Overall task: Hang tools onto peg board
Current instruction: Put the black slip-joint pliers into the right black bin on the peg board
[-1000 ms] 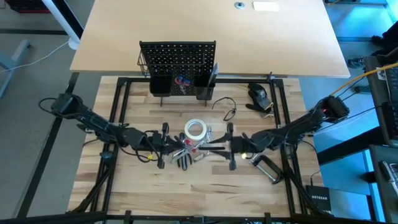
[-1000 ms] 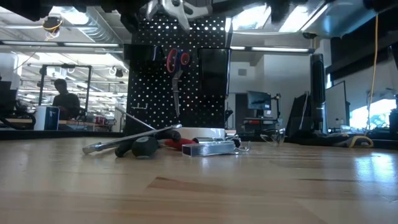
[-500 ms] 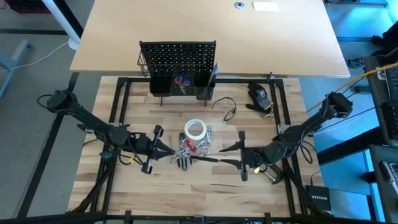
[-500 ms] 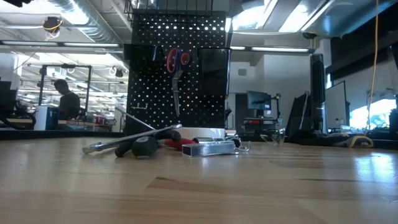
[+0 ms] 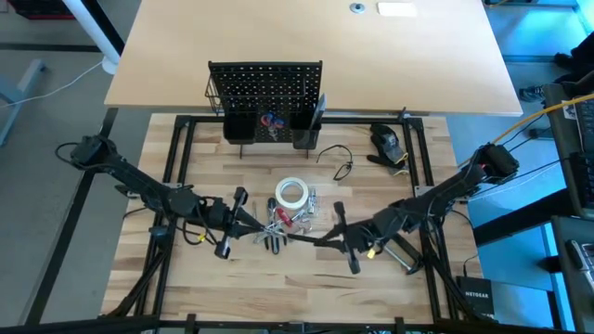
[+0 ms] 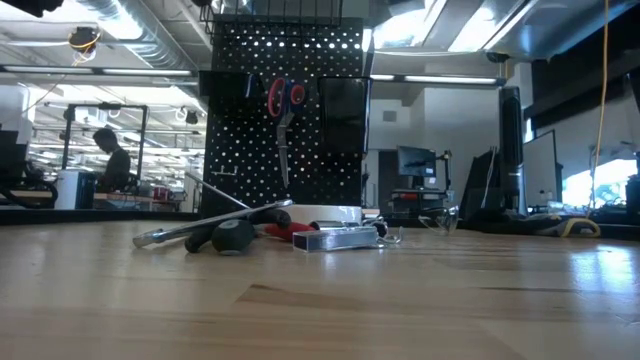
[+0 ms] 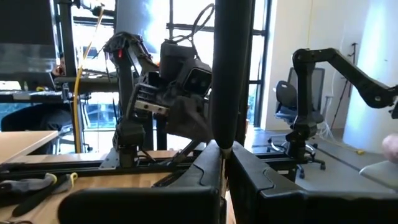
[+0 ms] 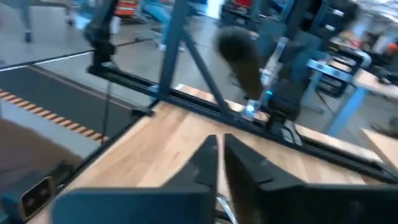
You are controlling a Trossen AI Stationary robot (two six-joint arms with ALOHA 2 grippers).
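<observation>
the peg board (image 5: 265, 93) stood upright at the far edge of the slatted table (image 5: 213, 288), with red scissors (image 6: 285, 95) hanging on its face and black cups (image 5: 238, 128) at its foot. in front of it a wide strip of bare wood lay open, and more bare wood ran along the near edge, below both arms. a black frame (image 5: 178, 139) bounded the work area on all sides. a black device (image 5: 386, 141) sat near the far right corner, well apart from the heap.

the tools (image 5: 290, 218) lay in a loose heap at the middle of the table: a white tape roll (image 5: 291, 194) on the far side, a silver level (image 6: 335, 238) and a dark-handled tool (image 6: 232, 236) on the near side, red handles among them. a c-clamp (image 5: 401, 252) lay apart near the right edge, just beside the right arm.

the left gripper (image 5: 255, 225) reached in from the left, its fingers (image 7: 205, 168) pressed together on the thin metal shaft of a black-handled tool, tips just beside the heap's left side. the right gripper (image 5: 320, 240) came in from the right, fingers (image 8: 208, 163) closed with only a sliver between them and empty, tips near the heap's near right corner. the heap sat between the two sets of tips; i could not tell whether either touched it.

a person (image 6: 112, 160) showed far back in the room.
</observation>
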